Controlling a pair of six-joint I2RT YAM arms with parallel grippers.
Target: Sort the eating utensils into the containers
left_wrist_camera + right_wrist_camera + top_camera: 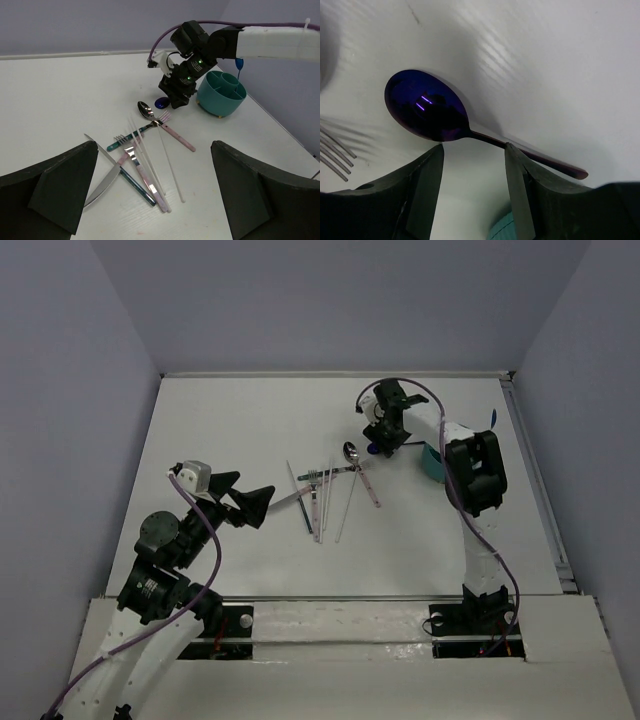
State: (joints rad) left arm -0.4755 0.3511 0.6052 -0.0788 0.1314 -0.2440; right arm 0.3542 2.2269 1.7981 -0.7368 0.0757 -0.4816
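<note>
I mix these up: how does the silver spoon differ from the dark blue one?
The silver spoon has a mirror bowl and pale pink handle; the blue spoon is dark blue throughout. The blue spoon's neck sits between the open fingers of the right claw; the silver spoon lies outside them. Both have oval bowls.

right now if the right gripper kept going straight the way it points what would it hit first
Most likely the dark blue glossy spoon: its thin neck crosses the gap between the open fingers of the right gripper, with the white table right behind it. Depth is hard to judge.
</note>
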